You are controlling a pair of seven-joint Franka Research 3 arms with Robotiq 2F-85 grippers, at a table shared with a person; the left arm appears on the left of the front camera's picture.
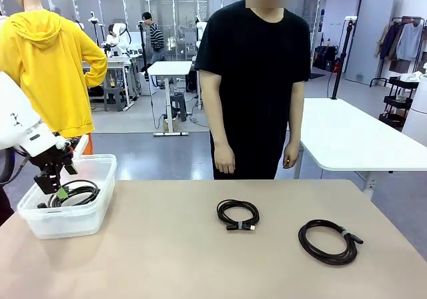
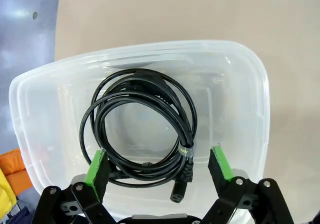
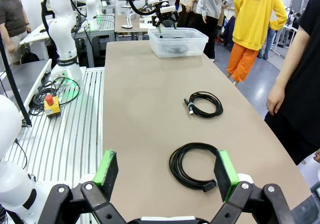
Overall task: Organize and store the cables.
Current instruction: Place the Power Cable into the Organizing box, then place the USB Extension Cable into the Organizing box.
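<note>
Cable coil (image 2: 145, 77) inside tub (image 2: 250, 69), left end effector (image 2: 157, 165) spread above

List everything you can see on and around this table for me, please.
boxed cable: one, black, coiled, lying inside the box.
thin cable: one, black, coiled, middle of the table.
thick cable: one, black with a pale band, coiled, right of the thin cable.
box: one, clear plastic, left end of the table.
table: one, tan, between robot and person.
person: one, black shirt, standing at the far side, hands hanging down.
left end effector: one, black with green pads, open, over the box.
right end effector: one, black with green pads, open, above the table near the thick cable.
</note>
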